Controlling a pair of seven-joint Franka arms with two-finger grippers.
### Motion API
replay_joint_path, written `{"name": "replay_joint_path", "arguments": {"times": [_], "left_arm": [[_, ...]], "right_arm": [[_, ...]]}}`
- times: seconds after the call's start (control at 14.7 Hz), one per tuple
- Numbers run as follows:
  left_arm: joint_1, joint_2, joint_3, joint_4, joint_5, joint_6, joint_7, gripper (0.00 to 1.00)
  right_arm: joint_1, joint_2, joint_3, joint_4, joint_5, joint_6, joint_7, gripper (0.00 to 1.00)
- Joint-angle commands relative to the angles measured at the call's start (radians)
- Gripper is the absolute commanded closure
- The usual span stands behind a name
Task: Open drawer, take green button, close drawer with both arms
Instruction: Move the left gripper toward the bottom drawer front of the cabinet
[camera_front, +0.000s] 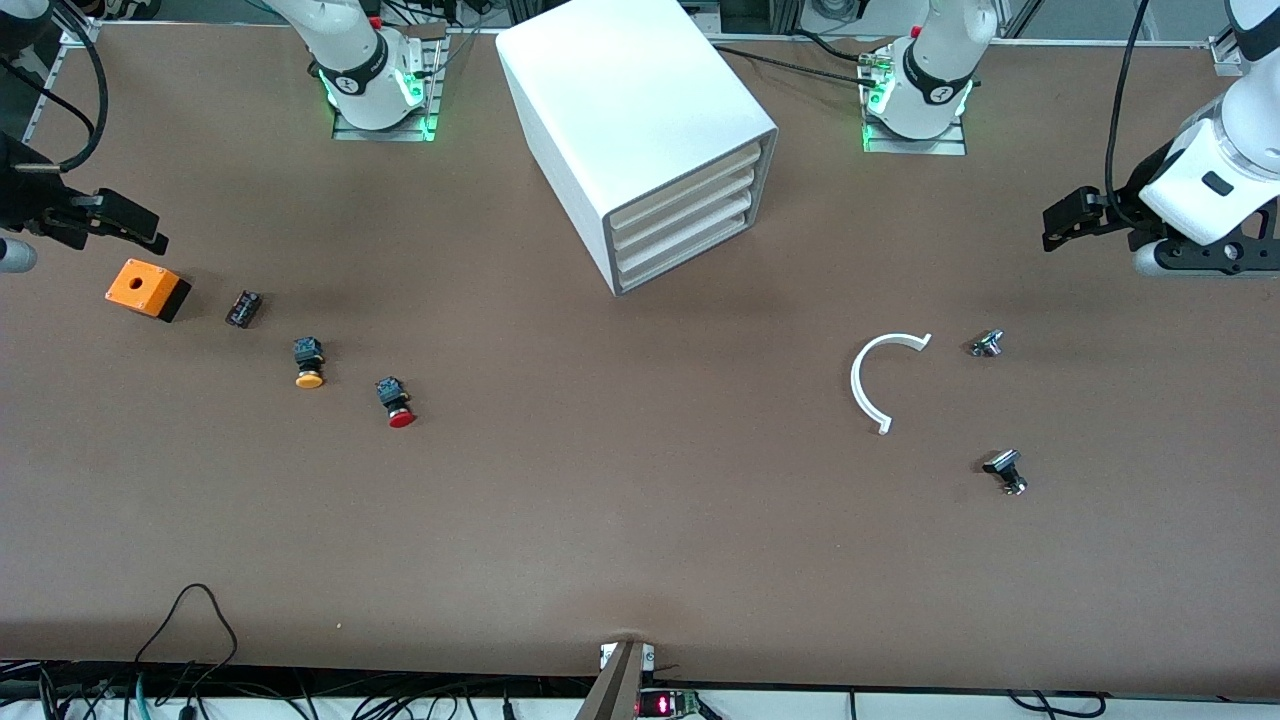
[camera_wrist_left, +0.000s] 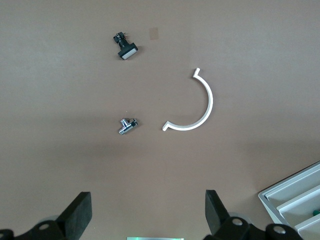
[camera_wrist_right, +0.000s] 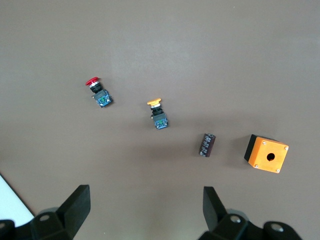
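The white cabinet (camera_front: 640, 110) stands at the robots' edge of the table, between the two bases. All four of its drawers are shut; the drawer (camera_front: 690, 253) is the bottom one. The green button is not on the table. A small green speck (camera_wrist_left: 315, 212) shows at a drawer front at the edge of the left wrist view; I cannot tell what it is. My left gripper (camera_front: 1068, 220) hangs open and empty over the left arm's end of the table, with nothing between its fingers (camera_wrist_left: 148, 200). My right gripper (camera_front: 125, 225) hangs open and empty over the right arm's end (camera_wrist_right: 145, 197).
Toward the right arm's end lie an orange box (camera_front: 147, 288), a small dark block (camera_front: 243, 308), a yellow-orange-capped button (camera_front: 309, 363) and a red-capped button (camera_front: 396, 402). Toward the left arm's end lie a white curved strip (camera_front: 868, 380) and two small metal parts (camera_front: 987, 343), (camera_front: 1007, 471).
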Motion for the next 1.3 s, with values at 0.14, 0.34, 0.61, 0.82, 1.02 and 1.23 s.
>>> {"name": "replay_joint_path", "arguments": {"times": [0.14, 0.34, 0.61, 0.82, 1.02, 1.23], "left_arm": [[-0.005, 0.021, -0.007, 0.061, 0.021, -0.037, -0.005, 0.00], [-0.005, 0.038, -0.007, 0.067, 0.025, -0.040, -0.002, 0.00], [-0.005, 0.064, -0.007, 0.084, 0.025, -0.042, -0.002, 0.00], [-0.020, 0.139, -0.011, 0.089, 0.035, -0.060, -0.002, 0.00], [-0.012, 0.241, -0.004, 0.098, -0.048, -0.085, 0.035, 0.00], [-0.020, 0.378, -0.022, 0.094, -0.177, -0.091, 0.039, 0.00]], "right_arm": [[0.001, 0.008, 0.004, 0.024, 0.005, -0.004, 0.006, 0.00], [-0.001, 0.010, 0.004, 0.025, 0.010, -0.004, 0.009, 0.00], [0.001, 0.025, 0.002, 0.025, 0.014, 0.001, 0.012, 0.00], [0.002, 0.051, 0.005, 0.027, 0.017, 0.010, -0.003, 0.00], [0.005, 0.100, 0.007, 0.059, 0.022, 0.005, -0.006, 0.00], [0.005, 0.130, 0.007, 0.061, 0.022, 0.002, -0.012, 0.00]]}}
